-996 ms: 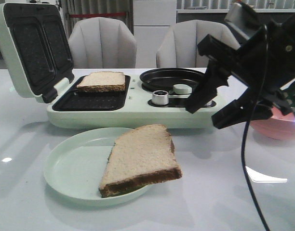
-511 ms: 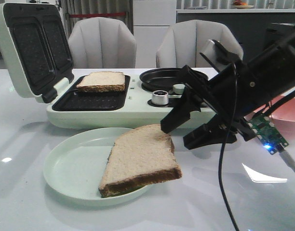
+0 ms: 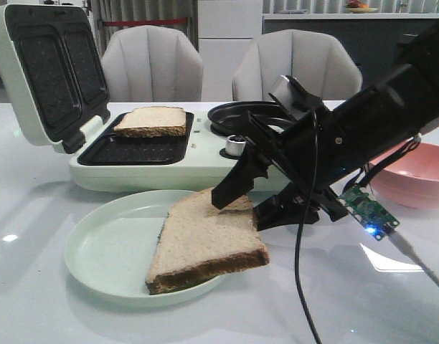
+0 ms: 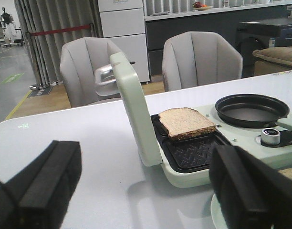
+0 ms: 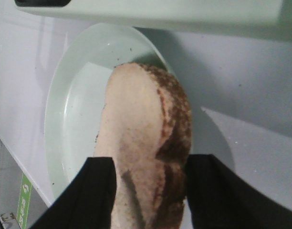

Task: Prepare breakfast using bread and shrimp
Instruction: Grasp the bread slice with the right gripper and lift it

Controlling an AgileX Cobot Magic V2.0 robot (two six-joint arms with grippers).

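Note:
One slice of bread [image 3: 205,236] lies tilted across the rim of a pale green plate [image 3: 105,251]. My right gripper [image 3: 239,211] is open around that slice's far corner, one finger above it and one below. In the right wrist view the bread [image 5: 136,138] fills the gap of the right gripper [image 5: 151,162] over the plate [image 5: 74,109]. Another slice [image 3: 151,120] rests on the open sandwich maker's lower plate [image 3: 133,150]. My left gripper [image 4: 146,157] hangs open and empty over the table, short of the sandwich maker and its slice [image 4: 186,122]. No shrimp shows.
The green sandwich maker [image 3: 191,175] has its lid [image 3: 47,72] raised at the left and a round black pan [image 3: 248,115] on its right half. A pink bowl [image 3: 413,179] stands at the right. Two chairs [image 3: 151,64] are behind the table.
My right arm has swung down and to the left, from above the pink bowl to the plate, and its open fingers now straddle the slice's corner. The bread has barely shifted.

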